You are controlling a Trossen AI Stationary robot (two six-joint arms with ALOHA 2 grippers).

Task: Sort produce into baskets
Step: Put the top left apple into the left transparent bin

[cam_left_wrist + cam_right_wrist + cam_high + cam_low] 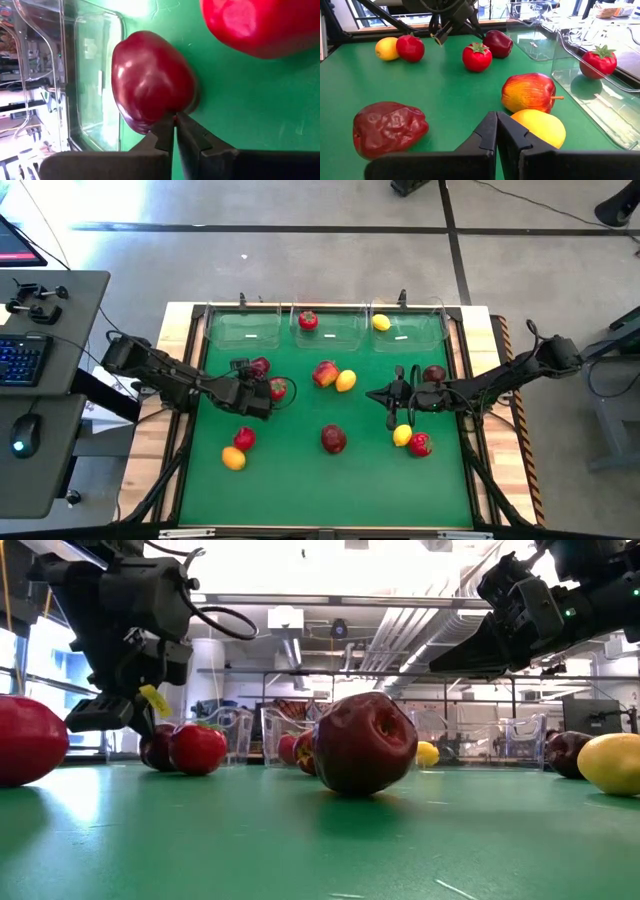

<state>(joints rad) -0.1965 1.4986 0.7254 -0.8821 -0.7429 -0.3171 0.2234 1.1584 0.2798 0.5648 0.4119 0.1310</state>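
Dark red apple [150, 80], centre left of the high view, just beyond the left gripper [175, 122], whose fingers are together and empty: a nudge could roll it away.

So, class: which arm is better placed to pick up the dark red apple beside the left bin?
The left. Its gripper sits shut right at the dark red apple, beside the left bin. The right gripper is shut mid-mat, farther off.
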